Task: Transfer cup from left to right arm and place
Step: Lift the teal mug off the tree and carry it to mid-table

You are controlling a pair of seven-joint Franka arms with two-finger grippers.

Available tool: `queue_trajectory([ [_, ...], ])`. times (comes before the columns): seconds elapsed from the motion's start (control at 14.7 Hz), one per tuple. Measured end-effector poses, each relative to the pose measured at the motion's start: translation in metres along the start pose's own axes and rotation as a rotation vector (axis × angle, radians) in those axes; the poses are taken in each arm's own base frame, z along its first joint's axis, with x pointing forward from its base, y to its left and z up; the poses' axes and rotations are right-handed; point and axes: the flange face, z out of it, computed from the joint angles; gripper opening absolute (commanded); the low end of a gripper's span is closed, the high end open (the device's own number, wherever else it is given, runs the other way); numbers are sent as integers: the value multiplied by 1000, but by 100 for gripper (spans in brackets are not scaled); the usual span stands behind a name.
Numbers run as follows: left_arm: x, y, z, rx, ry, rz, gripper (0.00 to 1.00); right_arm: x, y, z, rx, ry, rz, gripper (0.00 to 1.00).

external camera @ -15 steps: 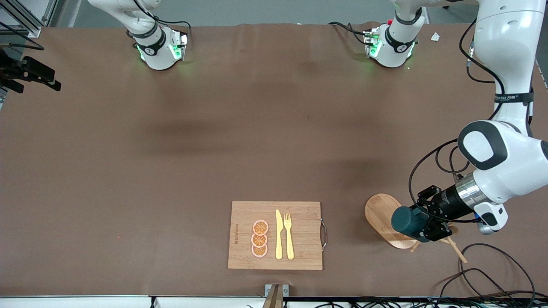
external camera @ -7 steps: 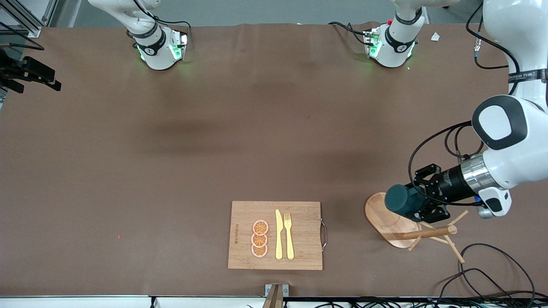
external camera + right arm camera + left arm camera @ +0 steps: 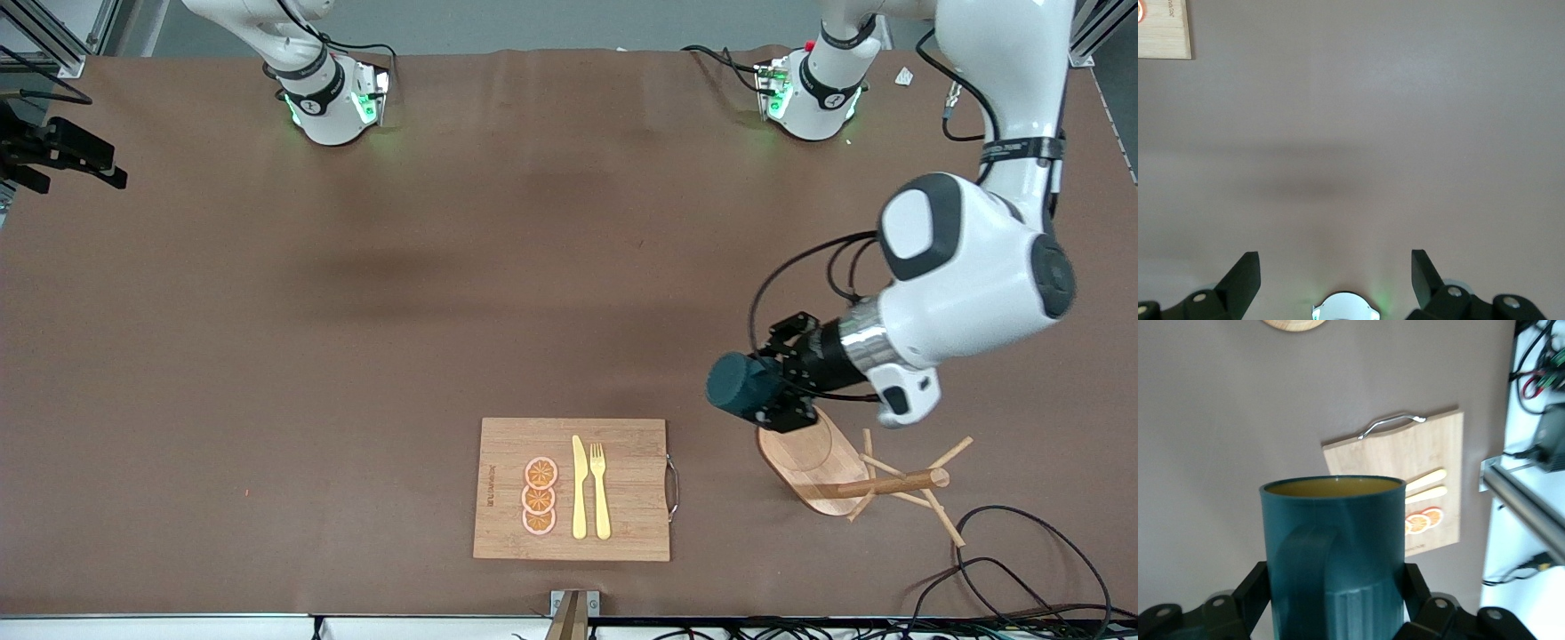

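Observation:
My left gripper [image 3: 772, 388] is shut on the dark teal ribbed cup [image 3: 740, 384] and holds it on its side in the air, over the brown table between the cutting board and the wooden stand's base. In the left wrist view the cup [image 3: 1333, 553] fills the space between the two black fingers [image 3: 1251, 595], its handle toward the camera and its yellowish inside rim showing. My right gripper [image 3: 1335, 277] is open and empty, high over bare table above its own base; its black fingers show at the far left edge of the front view.
A wooden cutting board [image 3: 631, 533] with a metal handle lies near the front edge, carrying a yellow knife [image 3: 579, 487], a yellow fork [image 3: 599, 489] and orange slices [image 3: 540, 496]. A wooden mug stand [image 3: 818, 458] with pegs lies toward the left arm's end. Cables [image 3: 1013, 569] trail beside it.
My left arm has lifted the cup off the wooden stand and carried it toward the table's middle, away from the stand's pegs. The right arm has not visibly moved.

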Motion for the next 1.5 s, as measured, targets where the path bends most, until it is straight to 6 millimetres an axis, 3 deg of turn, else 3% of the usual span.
queue_trajectory([
  [0.27, -89, -11, 39, 4, 117, 134, 84, 0, 0, 0, 0, 0, 0, 100],
  [0.61, -162, -41, 121, 52, 301, 368, 84, 0, -1, 0, 0, -1, -3, 100],
  [0.82, -190, -60, 163, 86, 386, 491, 84, 0, -2, 0, -1, -1, -4, 100],
  [1.02, -216, -77, 185, 86, 486, 595, 84, 0, -3, 0, -1, 0, -5, 100],
  [1.16, -228, -88, 198, 80, 563, 654, 84, 0, -2, 0, -1, 0, -4, 100],
  [1.5, -247, -125, 254, 125, 750, 815, 84, 0, 1, 0, 0, -2, 2, 100],
])
